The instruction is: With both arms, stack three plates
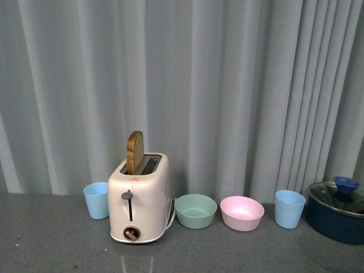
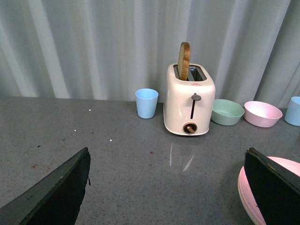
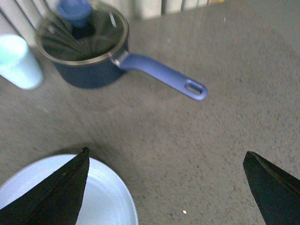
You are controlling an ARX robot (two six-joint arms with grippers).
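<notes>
Nothing is stacked yet, by the look of it; this reads as the reach for the first plates. The left claw [image 2: 167, 150] hangs low over the table [image 2: 126, 154] with its two fingers [image 2: 51, 197] spread wide and nothing between them. The pink plate [image 2: 243, 192] lies flat just beside one finger, partly hidden behind it. The right claw [image 3: 166, 151] is likewise wide apart and empty, and the blue plate [image 3: 108, 197] lies flat near it, one finger overlapping its rim in the blurred wrist picture. A third plate does not show anywhere, and the front view shows neither arms nor plates.

The next move probably calls for one claw to come down on a plate's rim. The plates are shallow, so a finger has to slip under the lip.

There is room to work. Bare grey table stretches between the left claw and the toaster [image 2: 189, 105]. The cups, the green bowl [image 1: 195, 211] and the pink bowl [image 1: 242, 213] keep to the back row by the curtain [image 1: 227, 85]. On the right, the pot [image 3: 84, 42] pokes its long handle out over open table, which a lifted plate should steer clear of. The table's back edge is visible along the curtain.
</notes>
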